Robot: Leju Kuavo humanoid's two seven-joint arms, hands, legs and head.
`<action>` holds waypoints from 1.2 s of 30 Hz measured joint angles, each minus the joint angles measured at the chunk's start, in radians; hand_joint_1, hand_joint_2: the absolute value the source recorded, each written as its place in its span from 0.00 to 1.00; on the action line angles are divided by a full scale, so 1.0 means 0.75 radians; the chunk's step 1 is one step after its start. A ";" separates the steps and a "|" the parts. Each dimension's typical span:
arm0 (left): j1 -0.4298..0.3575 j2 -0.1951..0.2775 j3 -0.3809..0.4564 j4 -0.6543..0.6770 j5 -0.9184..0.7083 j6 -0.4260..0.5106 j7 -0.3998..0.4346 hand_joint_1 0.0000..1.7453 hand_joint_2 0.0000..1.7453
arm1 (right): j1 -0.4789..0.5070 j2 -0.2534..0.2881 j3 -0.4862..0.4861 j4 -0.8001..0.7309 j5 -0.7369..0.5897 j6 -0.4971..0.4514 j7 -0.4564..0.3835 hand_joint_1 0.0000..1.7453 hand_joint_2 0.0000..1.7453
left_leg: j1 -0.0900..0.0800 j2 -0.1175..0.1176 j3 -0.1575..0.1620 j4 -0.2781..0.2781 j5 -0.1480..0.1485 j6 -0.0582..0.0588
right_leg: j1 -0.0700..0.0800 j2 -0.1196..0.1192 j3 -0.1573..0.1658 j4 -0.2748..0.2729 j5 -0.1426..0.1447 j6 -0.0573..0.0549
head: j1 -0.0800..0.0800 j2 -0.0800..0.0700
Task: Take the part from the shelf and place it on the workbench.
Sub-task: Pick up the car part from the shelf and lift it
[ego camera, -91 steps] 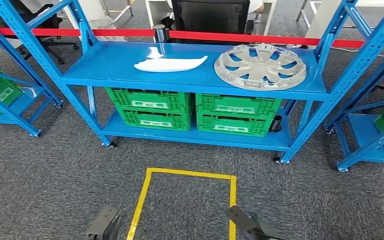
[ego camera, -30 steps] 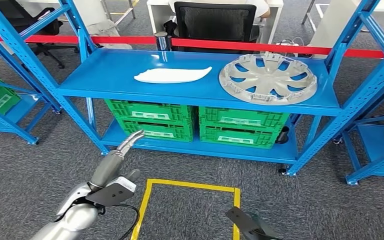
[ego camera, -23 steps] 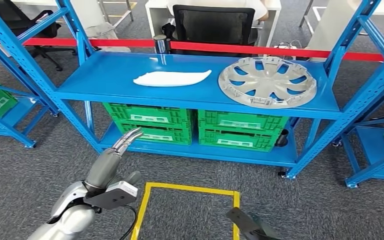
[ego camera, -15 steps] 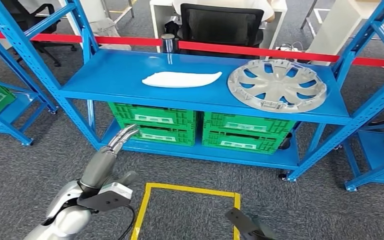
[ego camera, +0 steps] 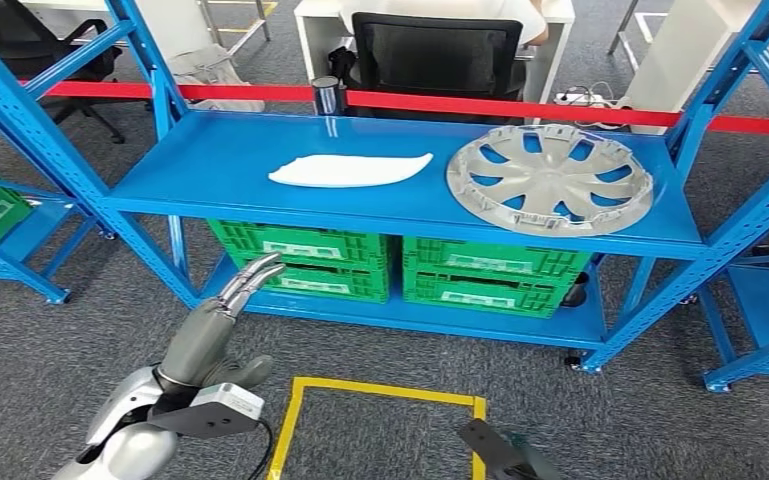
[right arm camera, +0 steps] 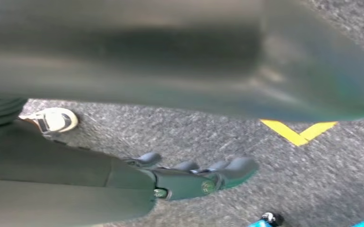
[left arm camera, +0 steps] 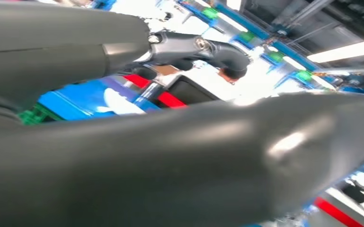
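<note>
Two parts sit on the top level of the blue shelf (ego camera: 210, 165) — a white curved part (ego camera: 350, 170) left of a silver wheel cover (ego camera: 548, 178). Left hand (ego camera: 222, 312) is raised, fingers straight and empty, well short of the shelf. Right hand (right arm camera: 189, 177) hangs low, fingers loosely extended, empty. I'd get the fingers above the shelf edge first, then reach in flat over the white part.

The left arm is raised forward, its silver forearm leading to the left hand (ego camera: 215, 320), whose fingers (ego camera: 250, 277) are stretched out nearly straight and close together, the thumb set off to the side, holding nothing. The right hand (right arm camera: 189, 177) hangs low, fingers loosely extended and slightly apart, empty.
</note>
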State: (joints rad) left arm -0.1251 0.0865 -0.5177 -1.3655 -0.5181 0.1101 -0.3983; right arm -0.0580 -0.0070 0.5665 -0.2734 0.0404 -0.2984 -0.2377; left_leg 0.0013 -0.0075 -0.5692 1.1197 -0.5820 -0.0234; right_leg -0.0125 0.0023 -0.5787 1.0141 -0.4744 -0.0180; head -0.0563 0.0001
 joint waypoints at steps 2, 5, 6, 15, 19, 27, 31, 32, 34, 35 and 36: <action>0.007 0.001 0.000 -0.003 0.000 -0.001 0.000 0.00 0.00 | 0.002 0.000 0.000 0.000 0.000 0.000 0.000 0.00 0.00 | 0.003 0.001 -0.109 0.186 -0.067 -0.008 | 0.000 -0.001 0.015 0.000 -0.013 -0.004 | -0.001 0.000; 0.018 0.002 0.000 -0.006 -0.001 -0.003 0.000 0.00 0.00 | 0.005 0.000 0.000 0.000 0.000 0.000 0.000 0.00 0.00 | 0.004 0.002 -0.157 0.193 0.009 -0.008 | -0.001 0.001 0.043 0.000 -0.036 -0.001 | -0.001 0.000; 0.018 0.002 0.000 -0.009 -0.001 -0.003 0.000 0.00 0.00 | 0.006 0.001 0.000 -0.001 0.000 0.000 0.000 0.00 0.00 | 0.004 0.002 -0.126 0.102 0.075 -0.005 | -0.001 0.002 0.055 0.000 -0.044 0.003 | -0.001 0.000; 0.009 -0.005 -0.001 -0.047 -0.011 -0.049 0.006 0.00 0.00 | 0.007 0.002 -0.034 -0.002 -0.069 -0.008 -0.015 0.00 0.00 | 0.001 0.004 -0.020 -0.141 0.158 0.068 | 0.002 0.002 0.028 0.112 -0.137 0.065 | 0.003 0.000; -0.011 -0.024 -0.004 -0.052 0.001 -0.076 0.013 0.00 0.00 | 0.030 -0.002 -0.062 -0.002 -0.086 -0.027 -0.037 0.00 0.00 | -0.006 0.009 0.000 -0.141 0.136 0.079 | 0.003 0.002 -0.156 0.377 -0.194 0.067 | 0.003 0.000; 0.023 -0.027 0.017 -0.119 0.002 -0.070 0.027 0.00 0.00 | 0.039 -0.012 -0.058 -0.017 -0.010 -0.020 0.028 0.00 0.00 | -0.015 0.011 0.051 -0.143 0.082 0.039 | 0.016 -0.001 -0.021 0.010 0.007 0.025 | 0.003 0.000; 0.045 -0.027 0.037 -0.143 -0.010 -0.069 0.028 0.00 0.00 | 0.036 -0.013 -0.046 -0.019 0.015 -0.004 0.060 0.00 0.00 | -0.007 0.010 -0.031 0.038 -0.001 0.004 | 0.005 -0.001 0.012 -0.004 -0.006 -0.001 | 0.000 0.000; 0.051 -0.026 0.040 -0.144 -0.012 -0.069 0.028 0.00 0.00 | 0.035 -0.012 -0.043 -0.019 0.016 -0.002 0.070 0.00 0.00 | -0.003 0.010 -0.089 0.133 -0.034 -0.003 | 0.005 -0.001 0.018 -0.004 -0.013 -0.004 | 0.000 0.000; 0.058 -0.025 0.041 -0.144 -0.013 -0.071 0.026 0.00 0.00 | 0.037 -0.011 -0.039 -0.019 0.009 0.002 0.086 0.00 0.00 | 0.003 0.010 -0.174 0.242 -0.041 -0.011 | 0.004 0.001 0.032 -0.004 -0.026 -0.003 | 0.000 0.000; 0.059 -0.025 0.041 -0.143 -0.013 -0.074 0.024 0.00 0.00 | 0.037 -0.010 -0.039 -0.019 0.004 0.004 0.091 0.00 0.00 | 0.006 0.010 -0.180 0.222 -0.002 -0.013 | 0.003 0.003 0.043 -0.004 -0.034 -0.001 | 0.000 0.000; 0.059 -0.025 0.041 -0.143 -0.014 -0.077 0.021 0.00 0.00 | 0.037 -0.008 -0.039 -0.019 0.000 0.005 0.093 0.00 0.00 | 0.009 0.010 -0.161 0.153 0.057 -0.014 | 0.002 0.005 0.055 -0.004 -0.043 0.003 | 0.000 0.000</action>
State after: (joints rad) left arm -0.0812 0.0679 -0.4868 -1.4726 -0.5283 0.0524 -0.3824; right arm -0.0303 -0.0126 0.5375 -0.2880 0.0405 -0.2949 -0.1680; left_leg 0.0077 -0.0002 -0.6896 1.2347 -0.5392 -0.0340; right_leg -0.0110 0.0062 -0.5372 1.0113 -0.5068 -0.0158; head -0.0565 0.0003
